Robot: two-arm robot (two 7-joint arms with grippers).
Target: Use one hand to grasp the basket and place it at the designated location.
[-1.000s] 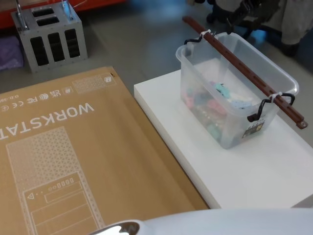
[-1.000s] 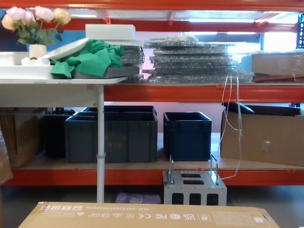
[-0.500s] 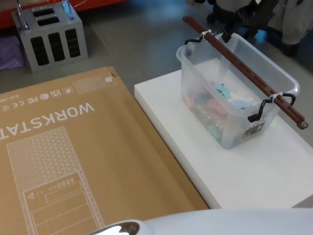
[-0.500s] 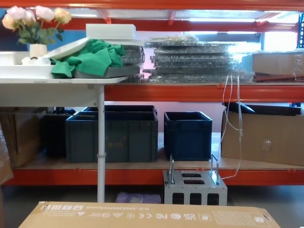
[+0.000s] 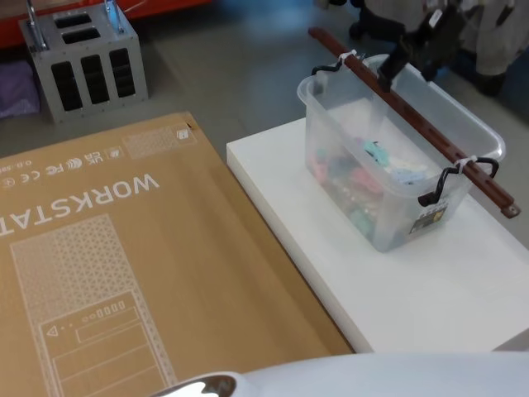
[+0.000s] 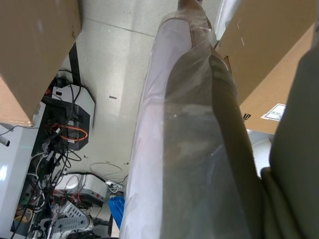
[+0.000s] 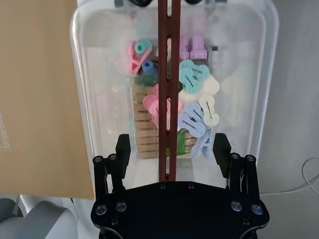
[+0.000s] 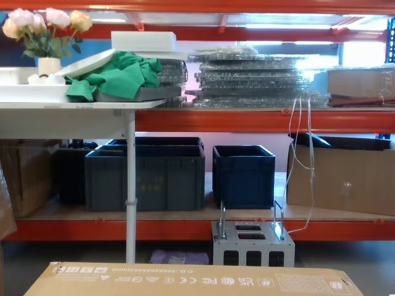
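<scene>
The basket (image 5: 388,178) is translucent whitish. Its bar handle (image 5: 411,106) is reddish-brown with a row of dark slots, and it is fixed by white ties (image 5: 468,162) and black brackets (image 5: 438,186). Inside the basket, clips (image 7: 192,119) show pink, mint, pale blue, lilac and cream over tan wooden pegs (image 7: 144,132). The right end effector (image 7: 171,152) above the basket is black. The counter (image 5: 430,298) under the basket is plain white. Left of the basket, the cardboard box (image 5: 124,273) is brown with white lettering and a white dotted grid. Farther left of the basket, the metal box (image 5: 83,58) is grey with dark slots and stands on a grey floor (image 5: 231,66).
</scene>
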